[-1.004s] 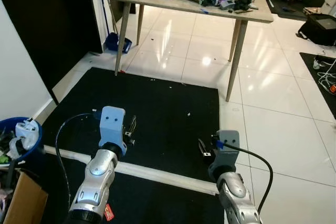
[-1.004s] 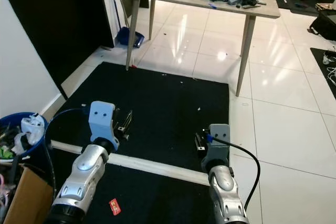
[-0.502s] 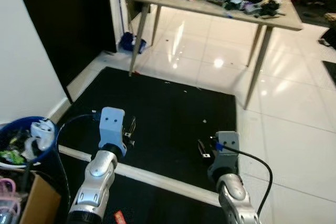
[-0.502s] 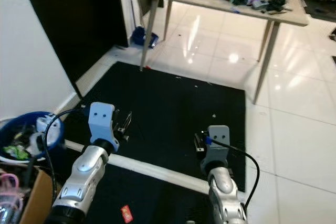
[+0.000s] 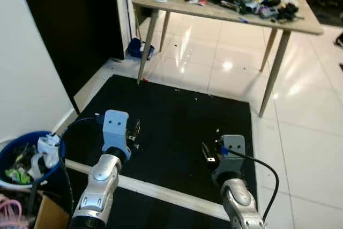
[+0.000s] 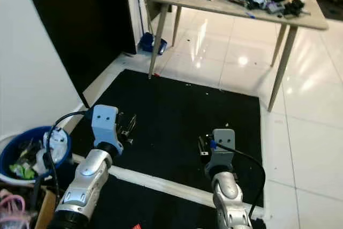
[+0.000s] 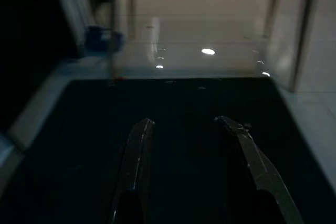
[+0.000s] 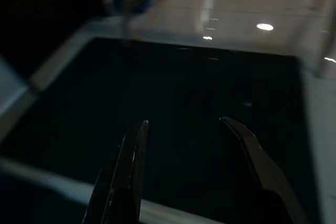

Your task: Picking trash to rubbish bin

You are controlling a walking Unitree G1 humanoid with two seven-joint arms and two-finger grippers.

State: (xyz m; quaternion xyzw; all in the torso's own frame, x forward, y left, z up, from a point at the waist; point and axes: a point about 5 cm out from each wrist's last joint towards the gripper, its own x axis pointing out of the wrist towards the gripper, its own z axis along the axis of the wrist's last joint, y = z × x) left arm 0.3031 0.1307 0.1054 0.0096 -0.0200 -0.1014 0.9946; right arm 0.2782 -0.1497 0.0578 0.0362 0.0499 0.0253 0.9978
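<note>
A blue rubbish bin [image 5: 16,139] stuffed with trash, a white bottle [image 5: 47,146] on top, stands at my lower left beside the white wall. Small white scraps [image 5: 217,130] dot the black mat [image 5: 177,111]. A sliver of a red wrapper [image 6: 135,226] lies on the mat at the bottom edge, between my arms. My left gripper [image 5: 134,134] hovers open over the mat's near left, nothing between its fingers [image 7: 137,150]. My right gripper [image 5: 207,153] hovers open over the mat's near right, its fingers [image 8: 131,156] holding nothing.
A wooden table [image 5: 177,2] piled with clutter stands on the glossy white tiles beyond the mat. A blue dustpan [image 5: 140,48] leans by the dark doorway. A white strip [image 5: 161,191] crosses the mat near me. A cardboard box [image 5: 51,213] sits beside the bin.
The camera has shifted: table and mat slid right and lower in view, the bin came further into view, the red wrapper dropped towards the bottom edge. Both arms keep their pose.
</note>
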